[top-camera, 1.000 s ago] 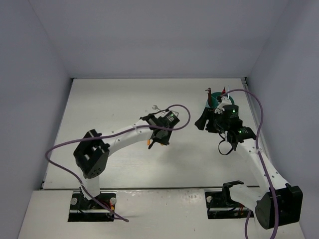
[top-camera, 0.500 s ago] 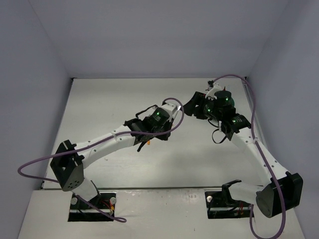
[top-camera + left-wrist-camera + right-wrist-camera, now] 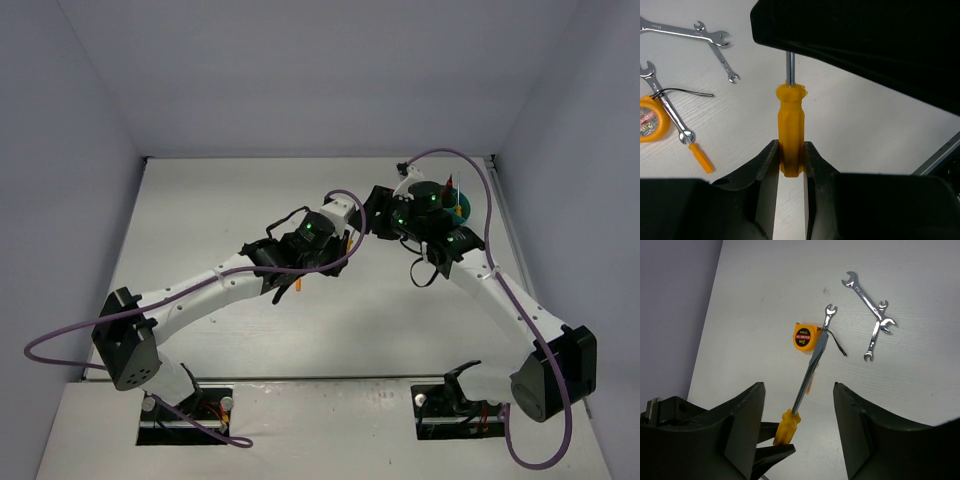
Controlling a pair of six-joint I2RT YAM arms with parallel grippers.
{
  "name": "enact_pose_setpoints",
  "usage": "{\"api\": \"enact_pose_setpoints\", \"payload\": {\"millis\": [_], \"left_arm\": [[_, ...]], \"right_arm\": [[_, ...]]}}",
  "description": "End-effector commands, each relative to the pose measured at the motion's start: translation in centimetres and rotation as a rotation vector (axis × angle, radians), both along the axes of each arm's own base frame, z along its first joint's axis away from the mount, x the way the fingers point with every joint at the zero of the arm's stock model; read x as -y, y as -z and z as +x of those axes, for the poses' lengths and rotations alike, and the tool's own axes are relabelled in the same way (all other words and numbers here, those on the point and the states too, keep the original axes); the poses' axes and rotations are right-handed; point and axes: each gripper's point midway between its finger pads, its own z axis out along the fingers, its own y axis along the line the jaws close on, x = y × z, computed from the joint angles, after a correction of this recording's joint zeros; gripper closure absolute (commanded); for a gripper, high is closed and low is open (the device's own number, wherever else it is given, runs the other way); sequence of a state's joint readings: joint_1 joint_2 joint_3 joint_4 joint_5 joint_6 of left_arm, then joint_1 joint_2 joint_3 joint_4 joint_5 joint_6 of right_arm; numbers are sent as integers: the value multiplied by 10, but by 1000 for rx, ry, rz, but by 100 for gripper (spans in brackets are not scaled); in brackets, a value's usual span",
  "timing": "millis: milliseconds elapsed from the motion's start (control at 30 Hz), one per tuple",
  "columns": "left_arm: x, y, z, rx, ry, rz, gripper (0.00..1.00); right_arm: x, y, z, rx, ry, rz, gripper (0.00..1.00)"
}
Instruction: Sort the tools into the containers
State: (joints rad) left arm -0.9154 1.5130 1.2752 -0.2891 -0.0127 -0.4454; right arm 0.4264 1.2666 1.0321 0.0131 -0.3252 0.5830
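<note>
Gripping the orange handle of a screwdriver point(image 3: 790, 130) near its butt, the left end effector point(image 3: 790, 150) holds the tool in the air above the counter point(image 3: 220, 210). The steel shaft points toward the right end effector point(image 3: 797, 390). That one stands wide open with a finger on either side of the shaft and, as far as the right wrist view shows, touches nothing.

The tool looks light and fully stiff, so it should not sag or bend in a handover. The ribbed plastic handle offers the surest hold. The bare shaft is thin and smooth, and a pinch there could let the tool swivel or slide. The best spot seems to be the free upper handle at the collar, or the shaft right against it.

The cup point(image 3: 448, 198) sits just behind the right arm, partly hidden. On the counter lie three wrenches point(image 3: 690, 34), a tape measure point(image 3: 805, 336) with a thin black strap point(image 3: 685, 91) and a smaller screwdriver point(image 3: 700, 156).
</note>
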Motion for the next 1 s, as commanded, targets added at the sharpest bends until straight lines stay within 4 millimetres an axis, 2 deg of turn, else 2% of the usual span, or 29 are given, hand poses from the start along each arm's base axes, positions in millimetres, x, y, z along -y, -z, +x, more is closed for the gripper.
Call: {"api": "enact_pose_setpoints", "payload": {"millis": [0,233,333,467,500,533,633,700,767,833,900,967], "left_arm": [[9,-38,1,86,23,-108,100],[20,-39,-6,78,60,-133,100],[21,-41,-7,80,57,-140,100],[21,-41,-6,86,48,-138,100],[20,-40,-6,82,45,-134,98],[20,-39,-6,76,43,-131,94],[13,-31,-5,62,10,-112,63],[8,-26,-4,58,-16,-96,40],[0,-21,-2,48,-48,-71,28],[-12,-15,-1,40,-90,-29,23],[-24,-9,0,23,-126,4,22],[-38,-1,2,-8,-173,34,22]], "right_arm": [[-5,-23,16,98,17,24,51],[-8,-21,18,105,7,22,76],[-8,-17,18,100,6,17,82],[-4,-16,17,113,10,0,100],[-1,-17,18,123,20,-9,100],[0,-18,19,130,28,-15,100],[13,-23,23,162,65,-45,100],[26,-24,27,183,101,-87,100],[44,-23,33,192,145,-139,100],[74,-25,42,197,214,-195,100],[101,-35,50,227,287,-240,100],[141,-44,60,261,423,-323,100]]}}
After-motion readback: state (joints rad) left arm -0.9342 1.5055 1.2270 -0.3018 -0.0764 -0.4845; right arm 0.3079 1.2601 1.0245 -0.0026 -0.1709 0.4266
